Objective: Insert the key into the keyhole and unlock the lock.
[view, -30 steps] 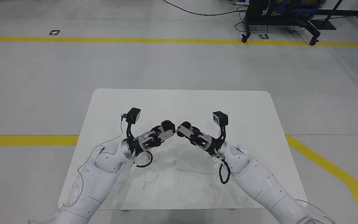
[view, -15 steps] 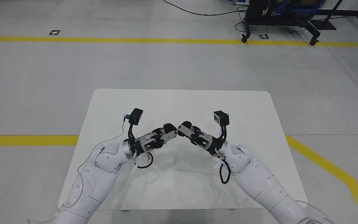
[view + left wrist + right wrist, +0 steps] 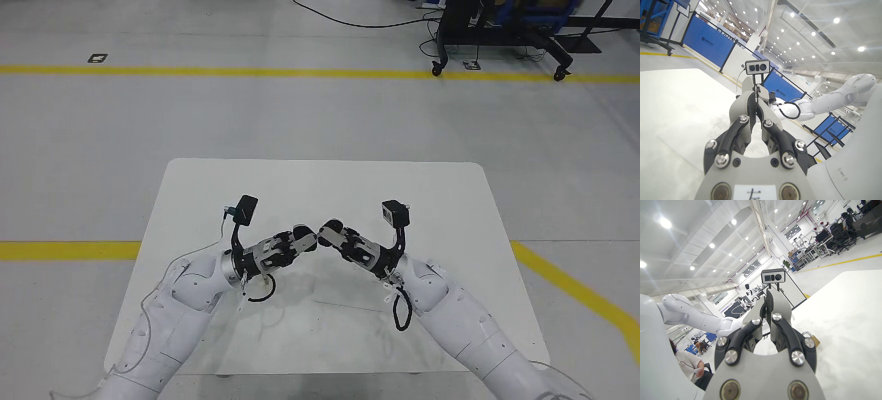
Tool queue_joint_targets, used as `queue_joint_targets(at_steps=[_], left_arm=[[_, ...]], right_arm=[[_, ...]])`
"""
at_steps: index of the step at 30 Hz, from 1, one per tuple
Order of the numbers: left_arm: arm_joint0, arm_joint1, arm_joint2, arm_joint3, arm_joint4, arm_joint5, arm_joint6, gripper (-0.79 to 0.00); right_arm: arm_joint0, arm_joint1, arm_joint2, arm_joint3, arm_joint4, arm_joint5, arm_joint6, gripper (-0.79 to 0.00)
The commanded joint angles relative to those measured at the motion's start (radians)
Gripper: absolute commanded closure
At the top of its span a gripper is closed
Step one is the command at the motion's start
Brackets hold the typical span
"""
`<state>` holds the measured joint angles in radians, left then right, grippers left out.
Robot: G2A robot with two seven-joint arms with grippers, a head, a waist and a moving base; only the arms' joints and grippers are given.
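Padlock lay on the table below my left gripper, the nearer one. It met my right gripper mid-frame in the top view, both pinched closed; couldn't tell if either held the key.

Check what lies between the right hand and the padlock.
Nothing shows: in the right wrist view the padlock lies on bare table, partly hidden by the right hand.

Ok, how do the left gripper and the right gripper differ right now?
The left gripper carries a white label on its base; the right gripper has none. The left gripper points rightward, the right gripper leftward, tips close together. Both are shut above the table, where the padlock lies below the left gripper.
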<state>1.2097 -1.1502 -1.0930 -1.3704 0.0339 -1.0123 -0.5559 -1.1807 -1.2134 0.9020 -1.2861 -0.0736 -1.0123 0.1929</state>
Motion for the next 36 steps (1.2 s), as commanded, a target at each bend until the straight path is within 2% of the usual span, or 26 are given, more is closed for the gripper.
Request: queue_joint_targets(at_steps=[1, 3, 4, 5, 6, 12, 16, 27, 30, 33, 36], left_arm=[[0.002, -0.001, 0.008, 0.006, -0.015, 0.0, 0.01, 0.0], [-0.002, -0.001, 0.017, 0.015, -0.035, 0.0, 0.006, 0.0], [-0.004, -0.001, 0.019, 0.02, -0.046, 0.004, 0.006, 0.0], [-0.005, -0.001, 0.024, 0.023, -0.063, 0.007, 0.007, 0.0], [-0.008, -0.001, 0.027, 0.026, -0.079, 0.01, 0.002, 0.0], [-0.02, 0.005, 0.029, 0.04, -0.159, 0.004, -0.028, 0.0], [-0.019, 0.011, -0.004, 0.054, -0.22, 0.015, -0.003, 0.0], [-0.017, 0.013, -0.019, 0.056, -0.226, 0.019, 0.01, 0.0], [-0.024, 0.02, -0.05, 0.015, -0.067, 0.051, 0.004, 0.0], [0.011, 0.023, -0.054, -0.036, -0.014, 0.063, 0.021, 0.0], [0.009, 0.033, -0.043, -0.049, -0.057, 0.069, -0.085, 0.0]], right_arm=[[-0.006, 0.001, 0.006, -0.007, -0.006, 0.0, 0.003, 0.0], [-0.011, 0.002, 0.01, -0.016, -0.011, 0.0, 0.008, 0.0], [-0.013, 0.002, 0.012, -0.018, -0.013, 0.0, 0.01, -0.126], [-0.014, 0.002, 0.013, -0.019, -0.014, 0.0, 0.012, -0.388], [-0.015, 0.002, 0.014, -0.02, -0.014, 0.0, 0.013, -0.785], [-0.017, 0.001, 0.02, -0.024, -0.016, 0.0, 0.017, -0.785], [-0.017, 0.001, 0.02, -0.024, -0.016, 0.0, 0.017, -0.785], [-0.017, 0.001, 0.02, -0.024, -0.016, 0.0, 0.017, -0.785], [-0.017, 0.001, 0.02, -0.024, -0.016, 0.0, 0.017, -0.785], [-0.002, 0.013, 0.042, -0.039, -0.18, 0.08, 0.107, -0.785], [0.0, 0.036, 0.096, -0.054, -0.202, 0.121, 0.204, -0.785]])
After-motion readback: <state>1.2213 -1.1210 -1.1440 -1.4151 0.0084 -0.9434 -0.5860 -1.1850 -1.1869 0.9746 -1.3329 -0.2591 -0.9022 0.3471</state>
